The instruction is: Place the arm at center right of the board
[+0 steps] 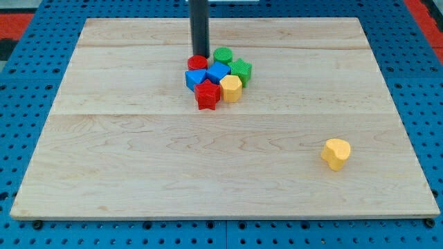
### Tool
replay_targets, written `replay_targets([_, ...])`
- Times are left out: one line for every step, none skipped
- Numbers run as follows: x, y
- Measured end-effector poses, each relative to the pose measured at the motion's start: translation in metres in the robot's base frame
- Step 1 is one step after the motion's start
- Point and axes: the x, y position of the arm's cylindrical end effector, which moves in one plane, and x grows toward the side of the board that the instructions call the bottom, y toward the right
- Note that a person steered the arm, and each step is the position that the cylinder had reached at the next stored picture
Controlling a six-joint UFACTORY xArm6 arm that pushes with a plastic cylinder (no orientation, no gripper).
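My tip (199,54) stands at the top middle of the wooden board (138,159), just above a tight cluster of blocks. It touches or nearly touches the red cylinder (197,63). The cluster also holds a green cylinder (223,54), a green star (241,70), two blue blocks (219,71) (194,78), a red star (207,94) and a yellow hexagon (230,88). A yellow heart-shaped block (336,153) lies alone at the lower right.
The board lies on a blue perforated table (28,62). Its right edge (401,117) runs slanted down the view's right.
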Motion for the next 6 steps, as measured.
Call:
replay_targets([-0.032, -0.010])
replay_targets([-0.039, 0.048])
replay_targets([-0.058, 0.064])
replay_targets([-0.051, 0.145])
replay_targets([-0.016, 0.235])
replay_targets([0.027, 0.307])
